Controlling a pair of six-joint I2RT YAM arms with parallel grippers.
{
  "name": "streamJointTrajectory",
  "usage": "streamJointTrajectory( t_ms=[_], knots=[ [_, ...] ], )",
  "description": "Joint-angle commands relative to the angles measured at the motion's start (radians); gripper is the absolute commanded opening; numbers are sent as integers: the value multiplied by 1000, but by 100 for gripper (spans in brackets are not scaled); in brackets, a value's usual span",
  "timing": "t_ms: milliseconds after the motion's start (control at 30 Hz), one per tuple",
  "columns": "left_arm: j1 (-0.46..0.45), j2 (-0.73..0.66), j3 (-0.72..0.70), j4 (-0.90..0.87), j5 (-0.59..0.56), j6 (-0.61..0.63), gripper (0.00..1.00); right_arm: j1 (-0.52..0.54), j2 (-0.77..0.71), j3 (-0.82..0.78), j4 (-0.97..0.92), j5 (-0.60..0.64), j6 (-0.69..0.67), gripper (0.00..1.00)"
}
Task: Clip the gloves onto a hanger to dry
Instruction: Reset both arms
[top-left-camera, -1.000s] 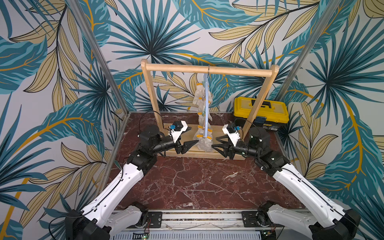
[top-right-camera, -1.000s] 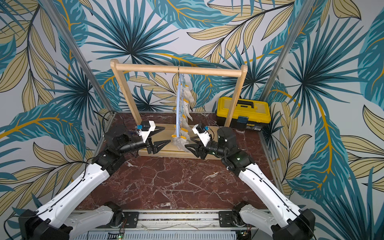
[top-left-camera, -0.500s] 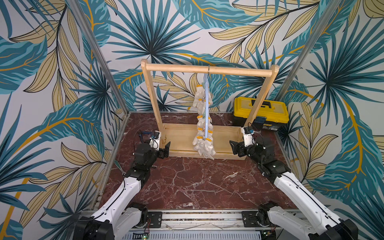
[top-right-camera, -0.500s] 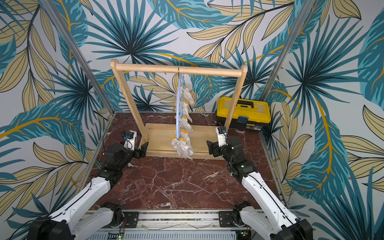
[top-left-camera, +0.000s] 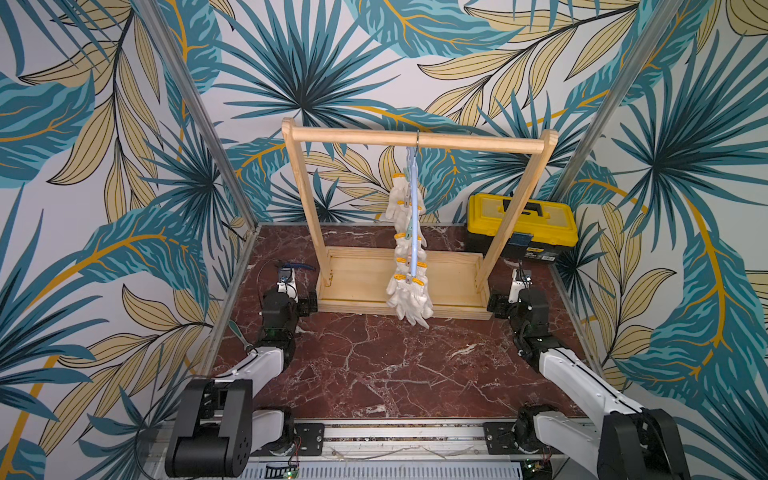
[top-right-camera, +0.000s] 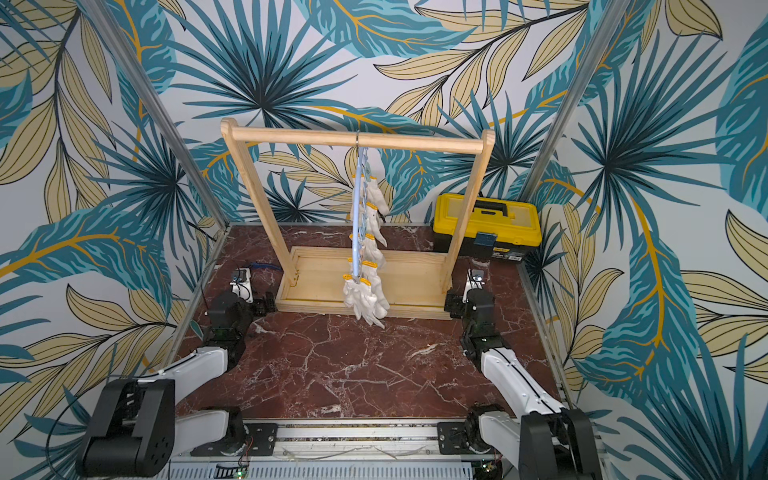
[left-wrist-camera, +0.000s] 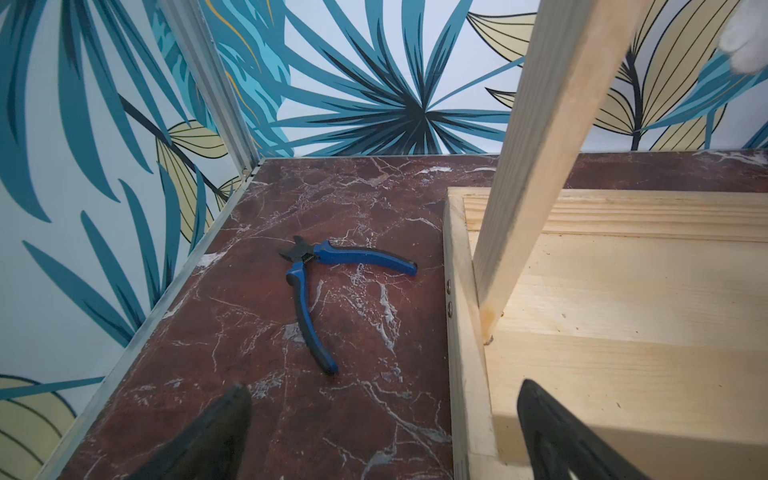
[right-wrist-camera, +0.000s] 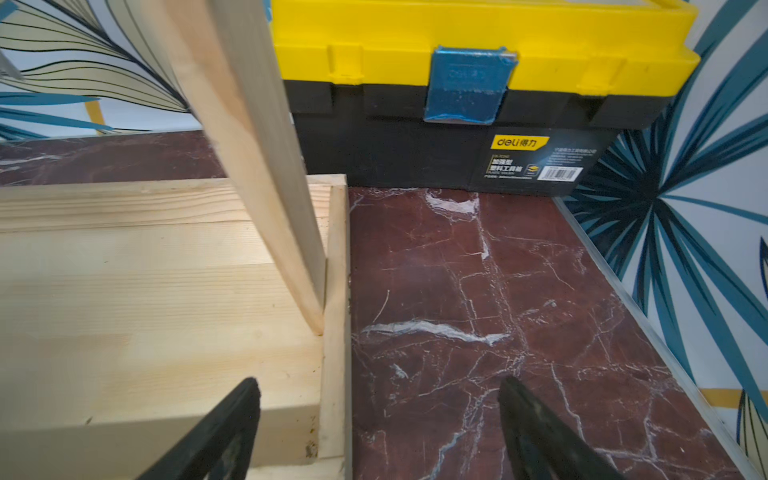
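Observation:
Several white gloves with yellow cuffs hang clipped in a column on the pale-blue hanger, which hooks over the wooden rail. A glove tip shows in the left wrist view. My left gripper sits low at the rack base's front left corner, open and holding nothing. My right gripper sits low at the front right corner, straddling the base's edge, open with nothing between its fingers. Both are well away from the gloves.
The light wooden rack stands on a tray-like base at mid-table. Blue-handled pliers lie left of the base. A yellow and black toolbox stands at the back right. Metal corner posts flank the table.
Both grippers have pulled away from the lowest gloves, outward and down to the rack base's front corners, and their jaws stand wider. The gloves hang free on the hanger.

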Motion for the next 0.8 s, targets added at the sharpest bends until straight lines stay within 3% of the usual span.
streamJointTrajectory(
  t_ms=[0, 233, 367, 433, 767],
  knots=[
    [17, 56, -10, 148, 38, -27, 100, -11, 80, -27, 188, 28, -38, 90],
    [17, 249, 11, 295, 151, 20, 99, -27, 239, -60, 437, 5, -38, 94],
    [18, 238, 1, 294, 79, -13, 99, -28, 388, -74, 616, -2, -56, 99],
    [18, 255, 27, 275, -16, -44, 100, -34, 353, -44, 498, 31, -16, 100],
    [18, 254, 26, 272, -11, -41, 99, -46, 359, -42, 501, 29, -7, 99]
  ],
)
